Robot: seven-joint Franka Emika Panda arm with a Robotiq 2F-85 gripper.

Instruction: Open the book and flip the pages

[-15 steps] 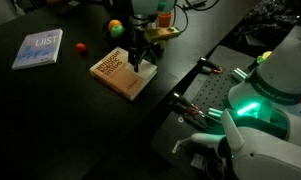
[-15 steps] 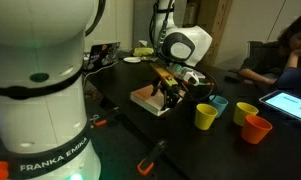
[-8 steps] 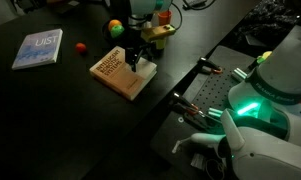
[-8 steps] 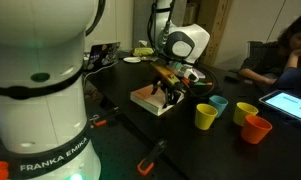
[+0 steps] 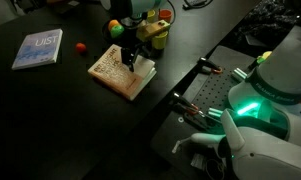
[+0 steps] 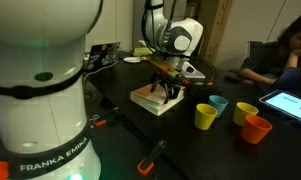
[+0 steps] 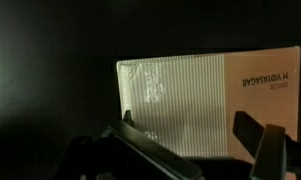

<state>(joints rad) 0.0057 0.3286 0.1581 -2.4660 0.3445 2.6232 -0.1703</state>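
While the book (image 5: 115, 71) lay apparently closed on the dark table (image 5: 50, 120), the hand (image 5: 133, 61) hovered over its right edge, fingers spread, gripping nothing; opening the cover seemed the step, needing a fingertip hooked under that edge.

The black two-finger gripper (image 5: 131, 58) has stayed over the outer edge of the thick tan-orange rectangular book (image 5: 112, 72). In an exterior view the gripper (image 6: 170, 90) stands slightly higher above the book (image 6: 150, 99) than 0.5 s ago. The book's top face still looks tan-orange, and its dark title lettering is still distinct.
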